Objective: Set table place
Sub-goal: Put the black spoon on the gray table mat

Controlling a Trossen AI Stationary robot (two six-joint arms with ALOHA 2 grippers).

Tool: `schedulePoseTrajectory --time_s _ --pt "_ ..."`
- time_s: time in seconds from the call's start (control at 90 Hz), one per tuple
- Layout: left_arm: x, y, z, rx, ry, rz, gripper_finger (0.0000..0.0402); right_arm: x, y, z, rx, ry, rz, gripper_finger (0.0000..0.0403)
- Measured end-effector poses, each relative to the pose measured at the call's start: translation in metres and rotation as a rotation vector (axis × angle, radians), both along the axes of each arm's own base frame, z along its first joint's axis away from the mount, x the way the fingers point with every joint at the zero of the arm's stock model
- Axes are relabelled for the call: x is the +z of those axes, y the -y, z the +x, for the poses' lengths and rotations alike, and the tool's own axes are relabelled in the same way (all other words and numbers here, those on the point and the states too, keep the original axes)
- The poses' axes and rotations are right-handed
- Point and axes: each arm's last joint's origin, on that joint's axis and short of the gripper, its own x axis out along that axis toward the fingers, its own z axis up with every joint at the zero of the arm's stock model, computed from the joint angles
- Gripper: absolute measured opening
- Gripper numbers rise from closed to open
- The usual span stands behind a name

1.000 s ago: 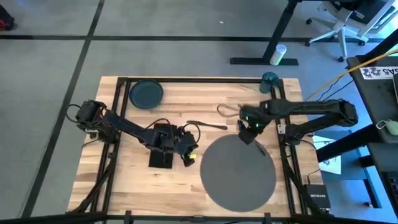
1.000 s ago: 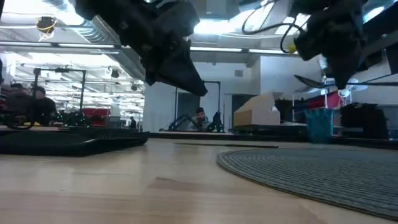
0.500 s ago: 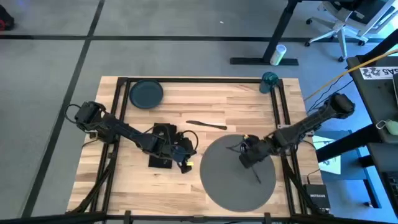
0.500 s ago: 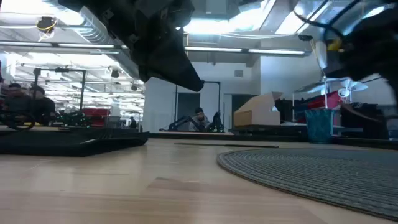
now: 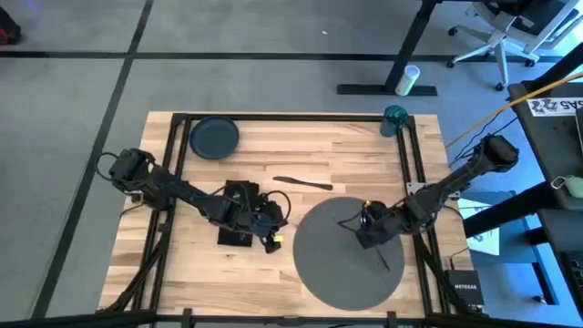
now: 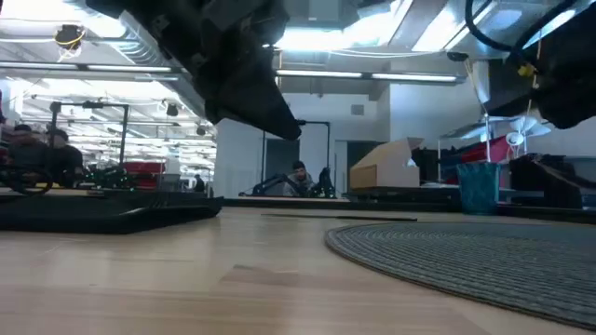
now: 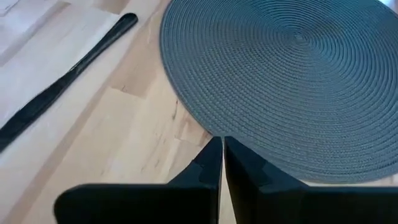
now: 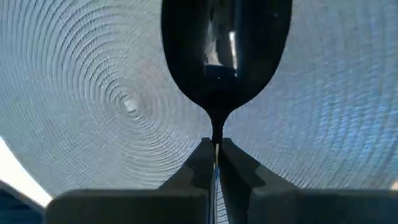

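The round grey placemat (image 5: 351, 252) lies on the wood table (image 5: 319, 150) at the near right. My right gripper (image 5: 364, 228) hangs over its middle, shut on a dark spoon (image 8: 225, 50). My left gripper (image 7: 222, 142) hangs shut above bare wood between the black napkin (image 5: 238, 224) and the placemat's left rim, touching nothing. The knife (image 5: 302, 183) lies flat on the wood beyond the placemat. The dark plate (image 5: 215, 137) rests at the far left and the teal cup (image 5: 394, 118) stands at the far right corner. My right gripper pinches the spoon's thin neck (image 8: 217, 134), just behind the bowl, between its two fingertips. The bowl (image 8: 227, 56) sticks out ahead of the fingers, over the placemat's weave. The arm reaches in from the table's right side. The spoon is lifted clear of the placemat.
Black metal rails (image 5: 173, 150) run along the table's left and right sides. Bare wood lies open at the far middle and along the near left. In the low view the napkin (image 6: 102, 212) lies flat at the left and the cup (image 6: 478, 186) stands far back.
My right gripper has carried the spoon from beyond the placemat's far edge toward the table's near edge, and now stands over the placemat's middle, still shut on it. The spoon stays lifted. My left gripper has kept nearly still.
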Motion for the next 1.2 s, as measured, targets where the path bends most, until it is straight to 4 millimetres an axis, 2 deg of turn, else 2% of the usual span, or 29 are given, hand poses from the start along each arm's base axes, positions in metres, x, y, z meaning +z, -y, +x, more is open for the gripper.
schedulePoseTrajectory --time_s 0.511,0.856,1.2 --pt "-0.001 0.019 -0.008 -0.012 -0.002 -0.002 0.0000 -0.001 0.003 -0.006 0.000 -0.081 0.011 0.0000" --pt "-0.001 0.032 -0.014 -0.020 0.004 -0.011 0.0000 -0.017 0.005 -0.011 -0.004 -0.095 0.030 0.0000" --pt "-0.003 0.036 -0.018 -0.005 -0.007 -0.031 0.0000 -0.019 0.006 -0.012 -0.005 -0.115 0.034 0.0000"
